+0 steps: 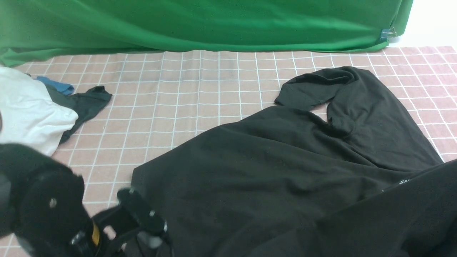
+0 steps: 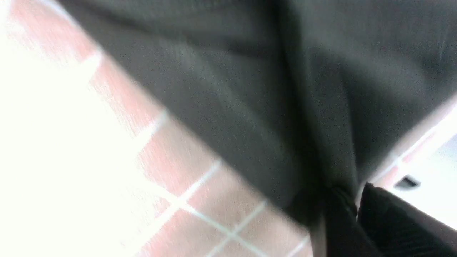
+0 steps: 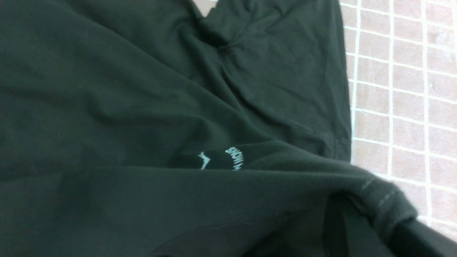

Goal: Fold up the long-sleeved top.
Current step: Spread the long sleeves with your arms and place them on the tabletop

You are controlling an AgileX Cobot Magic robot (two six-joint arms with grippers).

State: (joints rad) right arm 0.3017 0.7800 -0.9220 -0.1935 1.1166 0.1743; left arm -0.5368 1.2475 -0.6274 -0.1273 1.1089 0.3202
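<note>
**Item:** top (image 1: 285, 160). Black, thin, soft, creased; small white print (image 3: 234, 157) near the raised edge.

**Position:** spread over the middle and right of the table (image 1: 200, 89), reaching the near edge. One sleeve (image 1: 314, 87) is doubled back toward the far right corner.

**Long axis:** appears to run from the near-left corner of the cloth toward the far right.

**Left tool (image 1: 142, 217):** at the cloth's near-left corner. Fabric draws to a point against it, but blur hides whether it is clamped.

**Right tool (image 3: 407, 232):** together, pinching a stitched edge lifted off the table at the near right.

**Relation:** both tools sit along the near edge with the garment lying away from them. A fold would likely carry that edge toward the far side.
</note>
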